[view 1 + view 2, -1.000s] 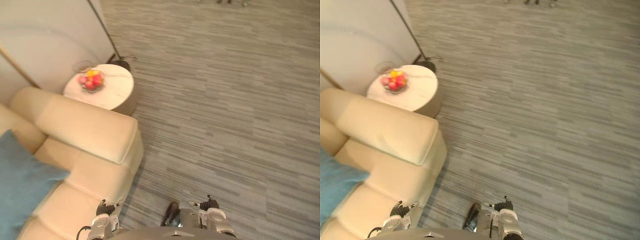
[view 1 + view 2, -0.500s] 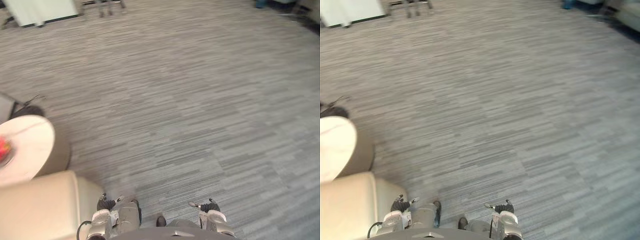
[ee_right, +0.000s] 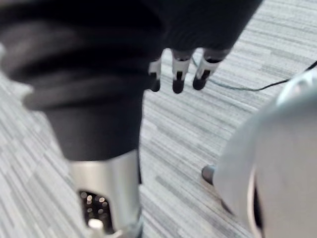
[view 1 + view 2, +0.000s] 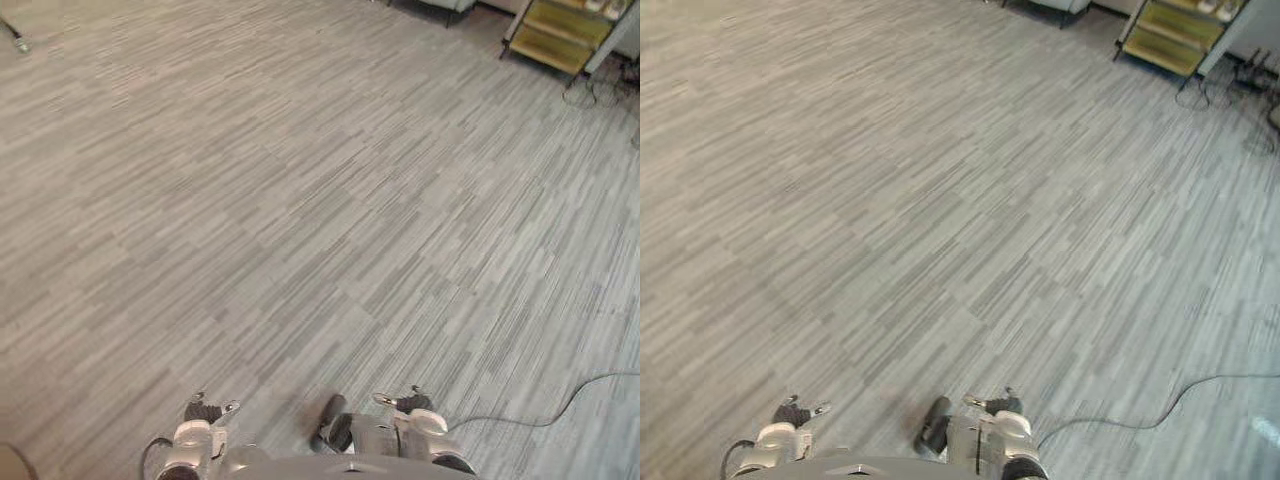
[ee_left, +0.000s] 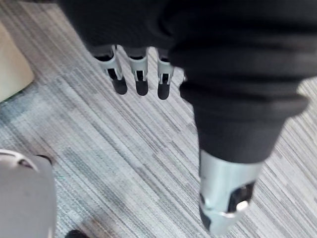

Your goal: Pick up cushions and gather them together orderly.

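The left robot hand (image 5: 141,74) and right robot hand (image 3: 178,74) are hanging open, fingers straight, over grey carpet floor (image 4: 300,200); yellow shelf (image 4: 560,35) well apart.

The robot's left hand (image 5: 140,74) hangs with fingers straight and slack, holding nothing, the left thumb (image 5: 225,196) set apart. The right hand (image 3: 178,72) hangs likewise, empty, the right thumb (image 3: 105,196) apart. The left arm (image 4: 195,440) and right arm (image 4: 418,430) sit at the near edge, apparently lowered at the sides.
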### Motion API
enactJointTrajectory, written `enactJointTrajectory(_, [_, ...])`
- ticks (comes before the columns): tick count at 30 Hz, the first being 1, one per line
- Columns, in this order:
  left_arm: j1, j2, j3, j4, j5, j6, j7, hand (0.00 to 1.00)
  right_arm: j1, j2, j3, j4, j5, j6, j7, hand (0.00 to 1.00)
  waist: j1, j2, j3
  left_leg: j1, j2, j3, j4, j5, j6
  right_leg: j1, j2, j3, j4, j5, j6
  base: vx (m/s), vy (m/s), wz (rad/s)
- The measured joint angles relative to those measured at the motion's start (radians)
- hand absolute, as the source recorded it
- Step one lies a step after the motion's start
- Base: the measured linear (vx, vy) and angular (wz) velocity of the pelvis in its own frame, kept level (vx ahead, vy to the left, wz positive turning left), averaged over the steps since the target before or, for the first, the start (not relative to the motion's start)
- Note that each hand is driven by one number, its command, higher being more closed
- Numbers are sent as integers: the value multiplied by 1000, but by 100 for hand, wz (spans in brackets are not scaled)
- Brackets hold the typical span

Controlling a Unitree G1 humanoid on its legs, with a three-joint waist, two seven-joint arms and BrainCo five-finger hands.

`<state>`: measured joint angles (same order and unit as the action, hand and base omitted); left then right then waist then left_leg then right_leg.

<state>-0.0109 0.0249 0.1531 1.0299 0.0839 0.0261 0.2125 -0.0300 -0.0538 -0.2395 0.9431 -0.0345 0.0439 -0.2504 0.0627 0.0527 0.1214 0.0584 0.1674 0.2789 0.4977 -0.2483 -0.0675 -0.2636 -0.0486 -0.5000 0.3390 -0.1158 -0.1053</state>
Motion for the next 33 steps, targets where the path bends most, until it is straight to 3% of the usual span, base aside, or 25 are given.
enactJointTrajectory(1, [-1,-10,0,3,0,0,0,0,-5,-9,1,16,1,0,-3,0,0,16,12,-52,23,-13,141,38,-4,31,8,17,-20,-6,-2,337,34,-46])
enactJointTrajectory(2, [4,-14,-3,7,1,0,-4,0,-4,-16,-3,29,9,2,-18,0,1,28,33,-113,41,-47,340,4,-2,104,24,38,-54,-13,-1,342,45,-47])
enactJointTrajectory(5, [7,-15,-2,-18,8,-5,-8,0,12,-11,-19,45,10,3,-22,0,13,11,45,-194,17,-59,421,-48,16,215,20,94,-100,-14,0,298,54,-38])
enactJointTrajectory(7, [7,-16,-10,-33,11,-7,-9,0,12,-6,-21,47,11,2,-23,0,24,14,44,-261,2,-62,374,-64,17,245,17,135,-124,-19,12,244,125,-72])
enactJointTrajectory(8, [5,-14,-19,-40,11,-8,-9,0,-3,6,-35,47,24,0,-22,0,29,18,43,-318,-13,-69,244,-63,19,253,11,172,-135,-27,51,181,186,-80])
enactJointTrajectory(10, [3,-14,-25,-41,15,-8,-11,0,-7,9,-41,48,32,0,-23,0,27,23,43,-338,-22,-90,123,-49,18,260,11,193,-136,-37,68,131,154,-55])
enactJointTrajectory(11, [2,-15,-30,-46,18,-9,-14,0,-11,21,-40,45,33,1,-23,0,28,28,44,-345,-29,-110,-6,-14,19,266,11,218,-132,-56,84,167,218,-61])
enactJointTrajectory(12, [3,-17,-31,-48,18,-10,-21,0,-4,25,-43,44,34,1,-24,0,29,30,46,-345,-36,-129,-84,72,17,272,9,247,-120,-71,105,287,336,-76])
enactJointTrajectory(13, [4,-18,-35,-50,19,-10,-22,0,2,22,-42,37,35,2,-25,0,39,30,40,-315,-57,-114,-117,120,38,278,-1,284,-121,-80,118,260,272,-62])
enactJointTrajectory(14, [4,-13,-40,-48,22,-10,-23,0,7,28,-42,34,36,3,-25,0,38,24,41,-310,-67,-101,-127,107,37,282,-8,300,-131,-78,124,318,240,-49])
enactJointTrajectory(15, [2,1,-53,-47,35,-14,-25,0,12,37,-44,35,37,5,-26,0,37,-12,30,-305,-92,-83,-126,76,53,287,-27,341,-167,-71,138,253,173,-23])
enactJointTrajectory(18, [-1,3,-53,-51,35,-17,-26,0,19,45,-65,34,36,9,-26,0,43,-20,26,-309,-119,-61,-87,22,79,286,-52,375,-156,-79,175,290,218,-24])
enactJointTrajectory(19, [4,-5,-44,-55,35,-15,-26,0,30,48,-82,32,35,12,-23,0,51,-23,24,-274,-138,-23,-80,-16,93,264,-85,413,-65,-110,208,277,201,-41])
enactJointTrajectory(21, [10,-5,-46,-53,35,-13,-25,0,30,49,-84,24,34,13,-20,0,54,-21,20,-238,-145,2,-82,-42,104,215,-103,446,71,-132,232,274,192,-47])
enactJointTrajectory(23, [16,5,-50,-44,37,-5,-26,0,27,51,-86,-6,31,13,-20,0,35,-26,19,-167,-159,31,-80,-73,127,78,-135,474,438,-105,284,377,136,-32])
enactJointTrajectory(24, [21,12,-65,-35,38,1,-24,0,25,50,-86,-24,29,9,-19,0,16,-31,19,-106,-160,35,-83,-81,130,6,-145,452,663,-88,287,568,27,-2])
enactJointTrajectory(25, [19,11,-80,-36,40,3,-24,0,22,48,-86,-27,28,8,-19,0,2,-28,21,-40,-156,28,-115,-80,130,-42,-151,384,750,-109,234,489,2,7])
enactJointTrajectory(27, [21,3,-78,-35,39,6,-23,0,14,50,-86,-27,28,8,-19,0,-5,-29,21,22,-147,29,-164,-80,126,-85,-156,301,729,-137,185,386,-42,-1])
enactJointTrajectory(28, [22,-5,-77,-34,39,10,-23,0,5,50,-87,-25,28,9,-18,0,-9,-31,24,71,-138,32,-208,-77,121,-108,-155,237,659,-159,152,443,-68,-4])
enactJointTrajectory(31, [22,-16,-77,-31,39,11,-24,0,-9,44,-88,-24,28,7,-19,0,-23,-30,26,136,-111,37,-268,-71,109,-163,-145,157,461,-151,129,393,-121,5])
enactJointTrajectory(33, [22,-15,-88,-21,40,10,-25,0,-18,41,-86,-18,28,9,-19,0,-47,-36,31,202,-98,21,-343,-59,87,-193,-114,169,87,0,129,595,-288,26])
